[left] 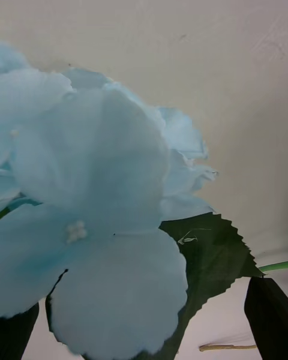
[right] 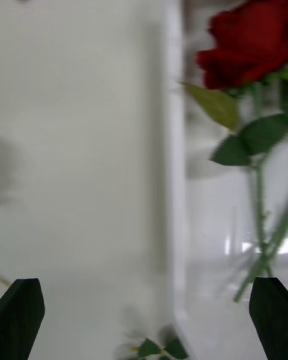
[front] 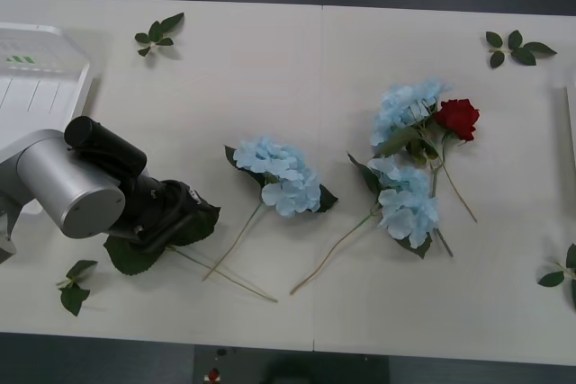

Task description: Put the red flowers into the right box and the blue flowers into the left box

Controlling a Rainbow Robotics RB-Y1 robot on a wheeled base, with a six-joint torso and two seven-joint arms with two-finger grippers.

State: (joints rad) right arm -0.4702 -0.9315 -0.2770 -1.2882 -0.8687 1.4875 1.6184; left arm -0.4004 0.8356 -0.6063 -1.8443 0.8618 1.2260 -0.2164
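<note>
While the left gripper (left: 144, 336) sits low on the table (front: 270, 60), jaws spread, a blue flower (left: 102, 216) head fills the gap btwn its fingers, not clamped. Right gripper (right: 144, 321) wide open, holding nothing; a red flower (right: 249, 39) lies ahead inside the right box (right: 175, 156).

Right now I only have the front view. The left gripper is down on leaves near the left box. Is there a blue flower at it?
Observer: Yes. In the left wrist view a blue flower head sits close up between the open fingers of the left gripper.
Operator: Right arm?
Observer: The right gripper is open, hovering over the rim of the right box.
Operator: Anything in that box?
Observer: One red flower lies inside the rim, with its stem on the box floor.
</note>
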